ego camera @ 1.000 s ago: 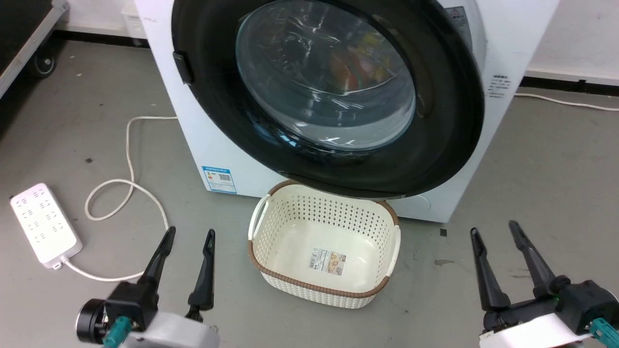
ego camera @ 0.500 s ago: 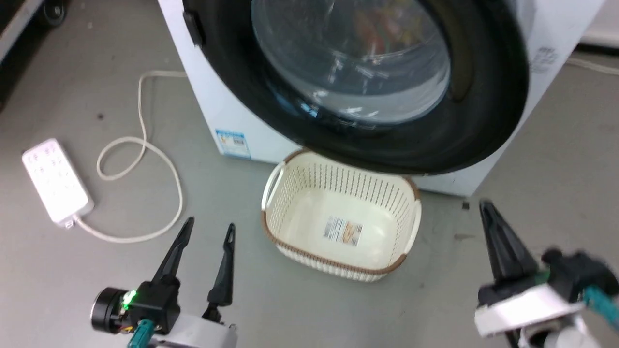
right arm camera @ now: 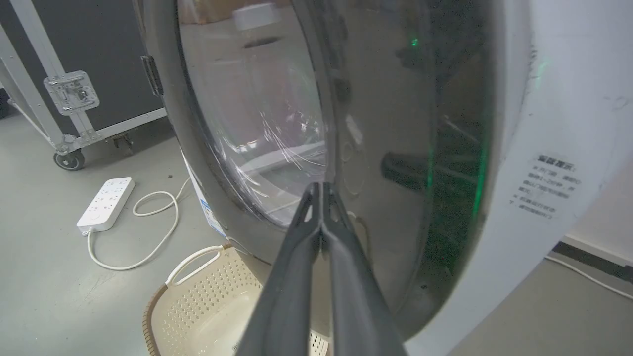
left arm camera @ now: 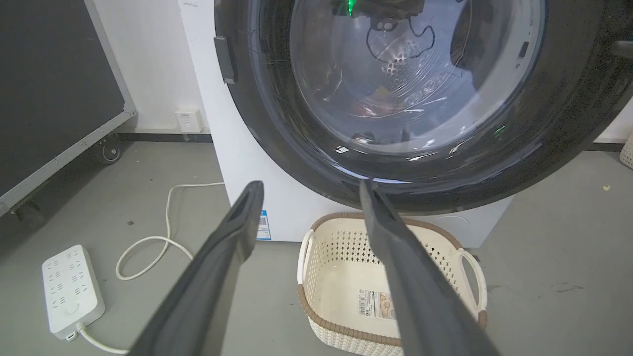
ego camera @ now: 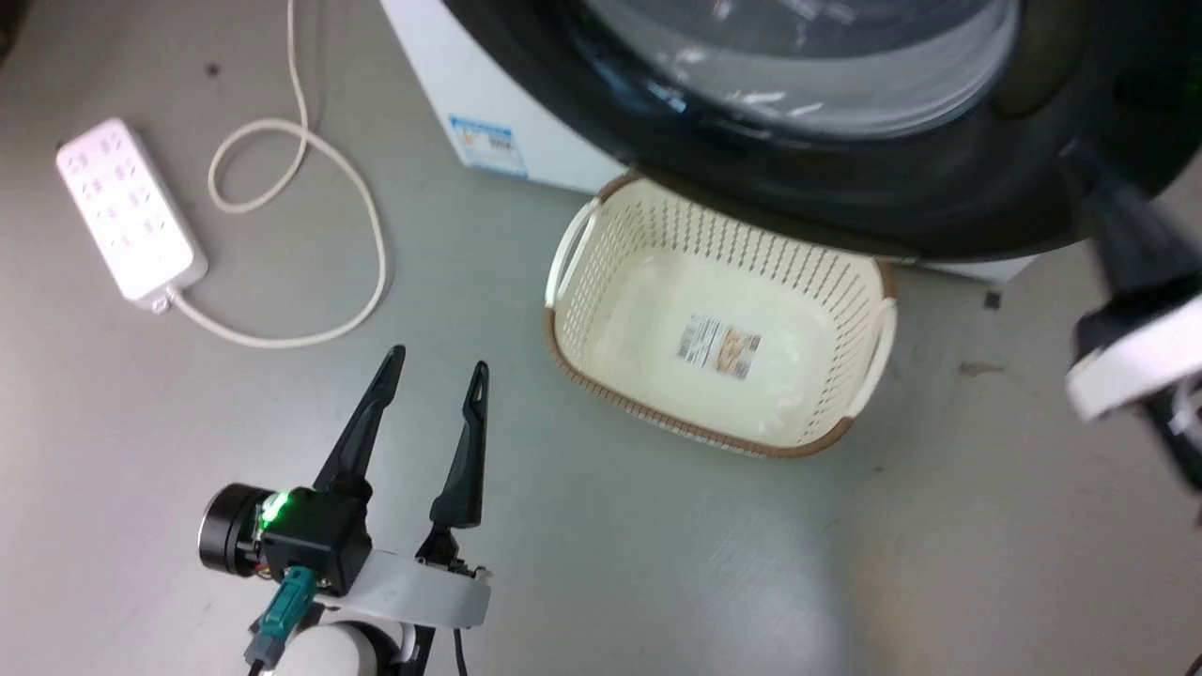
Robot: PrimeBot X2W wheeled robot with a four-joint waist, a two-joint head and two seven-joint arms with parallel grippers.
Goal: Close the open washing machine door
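The washing machine door (ego camera: 845, 202), with its wide black rim and bulging glass, spans the top of the head view above the white washing machine (ego camera: 441, 66). My right gripper (ego camera: 1117, 221) is blurred at the right edge, over the door's lower right rim. In the right wrist view its fingers (right arm camera: 321, 187) are pressed together and point at the door (right arm camera: 395, 148) close up; I cannot tell whether they touch it. My left gripper (ego camera: 439, 360) hovers open above the floor, holding nothing. It faces the door (left arm camera: 296, 148) from below.
A cream perforated basket (ego camera: 695, 427) with a brown rim sits on the floor under the door. A white power strip (ego camera: 127, 211) and its looped cable (ego camera: 366, 244) lie to the left. A black wheeled case (right arm camera: 69, 94) stands beyond.
The head camera has tilted down and nearer. My right gripper has shut and moved across to the door's lower right rim. The left gripper stays open.
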